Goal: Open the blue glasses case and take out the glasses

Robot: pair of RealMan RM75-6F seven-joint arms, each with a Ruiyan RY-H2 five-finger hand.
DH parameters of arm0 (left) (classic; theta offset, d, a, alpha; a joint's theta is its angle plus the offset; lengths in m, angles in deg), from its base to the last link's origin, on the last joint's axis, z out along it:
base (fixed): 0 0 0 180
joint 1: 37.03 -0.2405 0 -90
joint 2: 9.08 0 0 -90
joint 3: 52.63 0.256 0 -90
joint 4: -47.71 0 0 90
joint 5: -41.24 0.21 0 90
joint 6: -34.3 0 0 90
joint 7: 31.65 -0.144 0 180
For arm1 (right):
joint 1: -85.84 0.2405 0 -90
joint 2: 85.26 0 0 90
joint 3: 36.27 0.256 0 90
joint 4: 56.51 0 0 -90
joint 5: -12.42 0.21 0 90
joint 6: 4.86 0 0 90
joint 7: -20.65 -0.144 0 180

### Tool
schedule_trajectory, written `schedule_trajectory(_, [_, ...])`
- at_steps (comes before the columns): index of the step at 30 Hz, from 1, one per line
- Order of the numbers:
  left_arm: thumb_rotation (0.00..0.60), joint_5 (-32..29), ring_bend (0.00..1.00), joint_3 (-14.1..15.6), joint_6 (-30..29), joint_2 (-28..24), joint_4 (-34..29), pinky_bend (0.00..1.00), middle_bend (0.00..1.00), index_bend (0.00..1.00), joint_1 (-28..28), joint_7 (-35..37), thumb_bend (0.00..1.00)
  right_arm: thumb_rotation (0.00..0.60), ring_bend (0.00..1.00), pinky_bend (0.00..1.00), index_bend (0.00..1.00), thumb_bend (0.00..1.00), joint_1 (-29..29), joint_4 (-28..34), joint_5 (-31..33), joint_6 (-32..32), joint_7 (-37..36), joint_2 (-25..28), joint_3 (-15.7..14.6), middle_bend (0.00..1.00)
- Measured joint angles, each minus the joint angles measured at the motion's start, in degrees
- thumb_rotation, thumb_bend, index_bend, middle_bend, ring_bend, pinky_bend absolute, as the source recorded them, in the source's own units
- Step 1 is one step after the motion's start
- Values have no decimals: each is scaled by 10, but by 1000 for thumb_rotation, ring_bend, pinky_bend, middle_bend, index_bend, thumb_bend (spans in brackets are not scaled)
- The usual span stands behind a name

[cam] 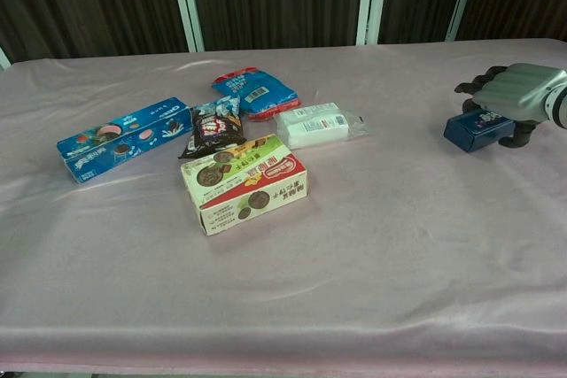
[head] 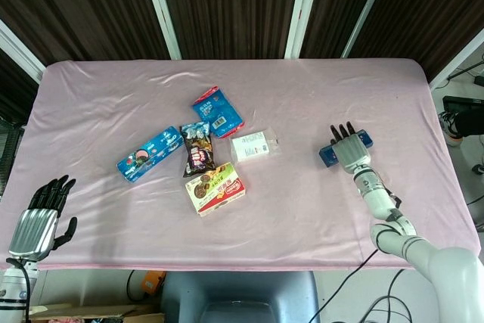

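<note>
- Far over at the table's near-left corner, the left hand (head: 38, 221) hangs with fingers apart, holding nothing, well away from the task.
- Right of the snack boxes (head: 216, 187), the blue glasses case (head: 328, 154) lies closed on the pink cloth (head: 302, 209), long axis running left-right.
- Directly over it, the right hand (head: 348, 149) arches, fingers curled around its sides; whether it grips firmly, I cannot tell.

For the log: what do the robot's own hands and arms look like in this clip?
Both hands have a ribbed silver-grey metal back and black fingers: the left hand at the table's near-left edge, the right hand near the blue case. The right forearm is white and silver, built in jointed segments, with a thin black cable alongside.
</note>
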Motion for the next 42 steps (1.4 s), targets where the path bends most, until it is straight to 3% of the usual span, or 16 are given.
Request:
schedule_trajectory(8, [600, 2, 14, 1, 1, 0, 1, 117, 12, 0, 1, 0, 442, 600, 0, 0, 527, 477, -6, 26, -6, -18, -2, 12, 2, 0])
schedule_trajectory(15, [600, 9, 14, 4, 0, -1, 0, 117, 11, 0, 1, 2, 442, 600, 0, 0, 522, 477, -9, 102, -11, -37, 11, 35, 1, 0])
schedule_trajectory(28, [600, 22, 14, 8, -10, -7, 2, 117, 10, 0, -3, 18, 443, 600, 0, 0, 505, 477, -18, 274, 11, -89, 169, 58, -27, 0])
schedule_trajectory(31, [600, 24, 14, 9, -11, -8, 3, 117, 11, 0, -4, 20, 443, 600, 0, 0, 431, 477, -19, 291, 28, -108, 191, 56, -26, 0])
schedule_trajectory(34, [600, 24, 14, 9, -9, -8, 4, 117, 11, 0, -3, 20, 443, 600, 0, 0, 225, 477, -19, 301, 47, -112, 203, 55, -24, 0])
schedule_trajectory(36, [600, 23, 14, 9, -7, -7, 4, 117, 11, 0, -2, 19, 443, 600, 0, 0, 147, 468, -19, 309, 61, -111, 206, 57, -23, 0])
schedule_trajectory(42, [600, 22, 14, 9, -8, -7, 3, 117, 11, 0, -3, 18, 443, 600, 0, 0, 82, 377, -23, 332, 68, -106, 171, 79, -22, 0])
